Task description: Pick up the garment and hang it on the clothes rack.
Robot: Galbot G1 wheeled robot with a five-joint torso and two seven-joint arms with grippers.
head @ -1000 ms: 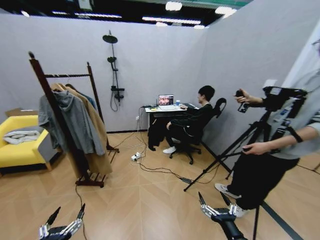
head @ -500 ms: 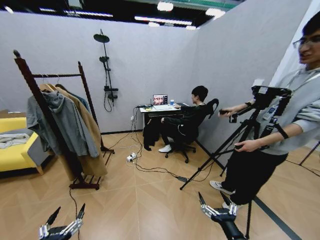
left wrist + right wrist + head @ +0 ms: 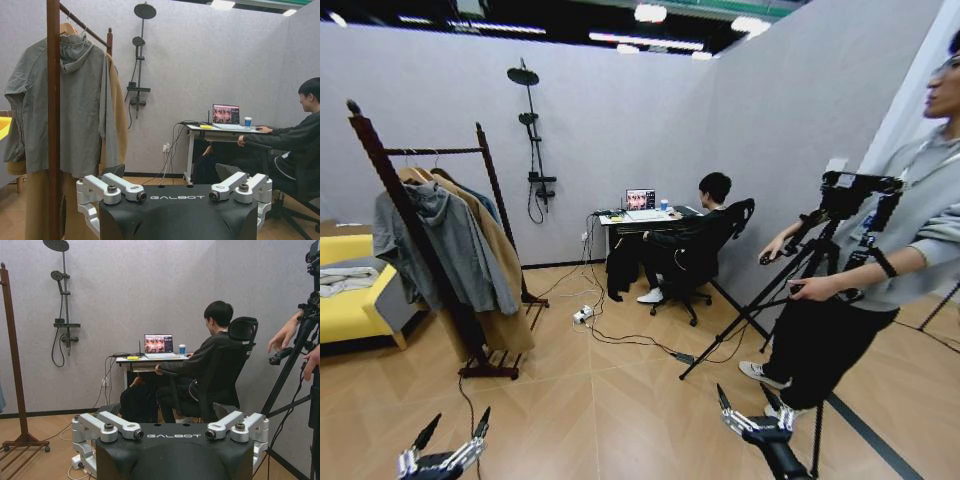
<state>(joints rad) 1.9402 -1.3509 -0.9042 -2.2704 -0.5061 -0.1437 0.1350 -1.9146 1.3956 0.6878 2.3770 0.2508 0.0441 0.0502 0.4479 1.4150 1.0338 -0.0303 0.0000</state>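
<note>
- The tall dark red-brown wooden clothes rack (image 3: 420, 240) stands on the left side of the room, on the light wood floor (image 3: 620, 400), near a yellow sofa (image 3: 350, 300).
- A grey hoodie (image 3: 445, 250) and a long tan coat (image 3: 505, 290) hang side by side on its top rail.
- Behind the coat peeks a thin strip of dark blue-green cloth (image 3: 492, 203) — I cannot tell if that is the garment.
- The left gripper (image 3: 445, 455) sits low at the bottom left of the head view, fingers spread apart, with nothing between them.
- The right gripper (image 3: 752, 418) sits low at the bottom right, over the floor — its fingers are spread too and hold nothing.
- Both grippers are well apart from the rack.
- In the left wrist view the rack's post (image 3: 53, 120) and the hoodie are ahead and to the left of the left gripper (image 3: 175, 192).
</note>
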